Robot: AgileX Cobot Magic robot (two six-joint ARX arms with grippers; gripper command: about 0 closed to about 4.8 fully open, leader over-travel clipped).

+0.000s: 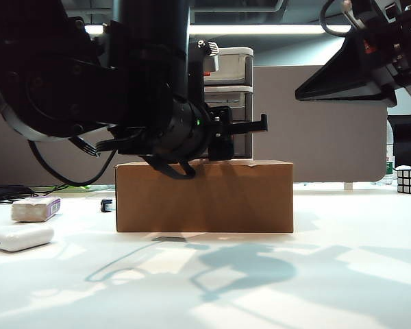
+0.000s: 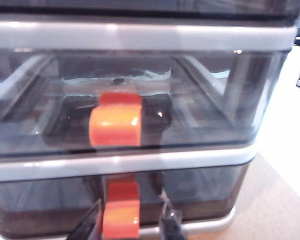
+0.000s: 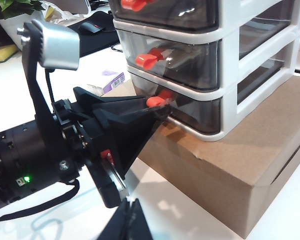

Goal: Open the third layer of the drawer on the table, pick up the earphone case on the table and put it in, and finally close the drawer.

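Left arm stretched level, left gripper (image 2: 131, 220) fingers either side of a handle, jaws part-way in, contact unclear. Right gripper (image 1: 308, 92) parked high on the right, pointing left; its jaws are shut.

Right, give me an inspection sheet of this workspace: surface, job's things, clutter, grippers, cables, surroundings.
Surface: white table, shadowed by the arms.
Job's things: drawer stands on a cardboard box; third layer shut; earphone case lies on the table, far left.
Clutter: whitish block with purple edge behind the case; Rubik's cube far right.
Grippers: left gripper straddles the lowest red-orange handle, grip unconfirmed; right gripper hangs high on the right, jaws shut.
Cables: black cable loops under the left arm.
Surroundings: grey partition behind.
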